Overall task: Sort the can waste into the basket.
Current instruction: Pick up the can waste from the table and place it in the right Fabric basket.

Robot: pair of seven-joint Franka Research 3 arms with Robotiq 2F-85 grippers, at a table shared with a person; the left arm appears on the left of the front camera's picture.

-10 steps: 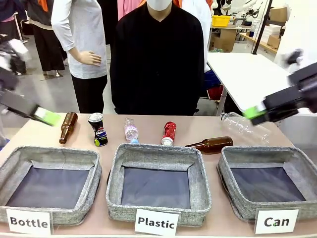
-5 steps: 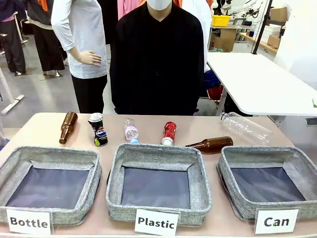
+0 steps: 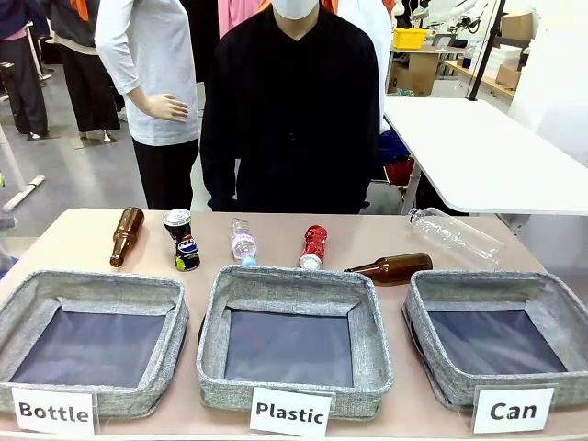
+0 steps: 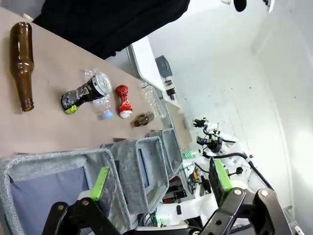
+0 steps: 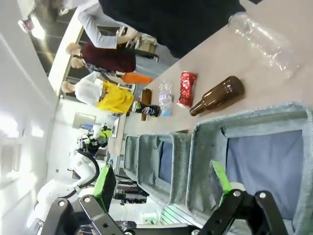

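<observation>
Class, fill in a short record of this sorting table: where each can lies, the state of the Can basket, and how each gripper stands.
red can: crushed, lying on the table behind the Plastic basket
black Pepsi can: crushed, lying behind the Bottle basket
Can basket: at the robot's right end, no can inside
left gripper: open, holding nothing
right gripper: open, holding nothing
cans sorted: none yet
</observation>
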